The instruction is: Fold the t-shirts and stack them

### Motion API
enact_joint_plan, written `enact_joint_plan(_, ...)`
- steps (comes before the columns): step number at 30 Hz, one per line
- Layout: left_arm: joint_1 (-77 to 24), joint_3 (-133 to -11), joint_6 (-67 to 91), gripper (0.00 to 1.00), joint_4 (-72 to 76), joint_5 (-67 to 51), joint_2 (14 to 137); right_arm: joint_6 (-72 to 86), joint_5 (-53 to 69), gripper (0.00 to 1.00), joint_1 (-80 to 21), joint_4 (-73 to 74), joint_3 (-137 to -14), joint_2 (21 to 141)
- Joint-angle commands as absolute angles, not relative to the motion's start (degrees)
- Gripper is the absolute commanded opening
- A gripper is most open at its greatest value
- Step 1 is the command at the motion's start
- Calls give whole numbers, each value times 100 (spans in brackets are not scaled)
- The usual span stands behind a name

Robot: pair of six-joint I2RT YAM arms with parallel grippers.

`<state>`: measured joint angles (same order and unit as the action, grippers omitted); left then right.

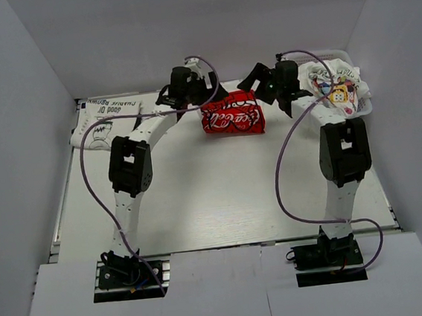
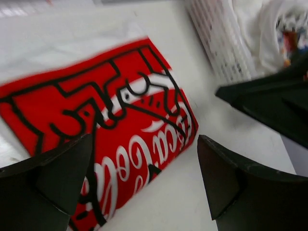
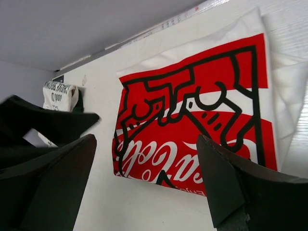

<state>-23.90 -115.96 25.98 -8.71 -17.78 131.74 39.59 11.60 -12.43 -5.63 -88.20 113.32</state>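
The white flat surface [image 1: 214, 195] spreads out in front of my two arm bases, and all the cloth sits along its far edge.

At the far middle lies the white cotton t-shirt with the red-and-white logo print [image 1: 232, 113]. It is folded into a compact rectangle with the print facing up, flat on the surface.

At the far left corner rests the folded white t-shirt with green-black lettering [image 1: 106, 122], well apart from the red one.

At the far right corner stands the white plastic mesh basket [image 2: 219, 45]. The crumpled white t-shirt with the colourful yellow cartoon print [image 1: 337, 90] is heaped inside it, unfolded.

My left end effector [image 2: 144, 175] hangs at the left far corner of the red-print shirt, jaws spread wide with nothing between them; only the shirt and bare surface show in the gap. My right end effector [image 3: 147, 180] hangs at the shirt's right side, between it and the basket, its jaws just as wide and also empty. Neither one touches the cloth.
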Motion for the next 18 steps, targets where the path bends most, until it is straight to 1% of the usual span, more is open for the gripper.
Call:
enact_joint_plan(1, -2531, -10892, 2610, 100, -582, -2653, 13061, 4262, 1397, 90, -1231, -826, -8622, 11724)
enact_joint_plan(2, -2531, -10402, 2610, 100, -189, -2828, 13061, 4358, 1406, 90, -1239, -783, -8613, 11786)
enact_joint_plan(4, -2531, -9995, 2742, 100, 60, -2996, 12999, 4525, 1380, 90, -1213, -599, -8491, 11996)
enact_joint_plan(8, -2531, -8897, 2935, 100, 395, -3357, 12929, 4790, 1415, 90, -1230, -975, -7377, 11927)
enact_joint_plan(9, -2531, -8634, 2936, 100, 648, -3436, 12859, 4781, 1406, 90, -1239, -949, -7122, 11909)
enact_joint_plan(10, -2531, -8031, 3049, 100, 859, -3576, 12754, 4746, 1398, 90, -1257, -906, -7006, 11892)
enact_joint_plan(12, -2531, -7456, 3103, 100, 1368, -3682, 12376, 4623, 1398, 90, -1318, -791, -6514, 11708)
enact_joint_plan(13, -2592, -7035, 3103, 100, 1371, -3578, 12244, 4580, 1380, 90, -1344, -800, -6382, 11463)
enact_joint_plan(16, -2663, -6426, 2849, 100, 889, -3105, 11586, 4395, 1283, 90, -1546, -809, -5609, 10996)
enact_joint_plan(18, -2847, -5980, 2699, 100, 512, -2954, 11164, 4360, 1292, 90, -1696, -791, -4899, 10366)
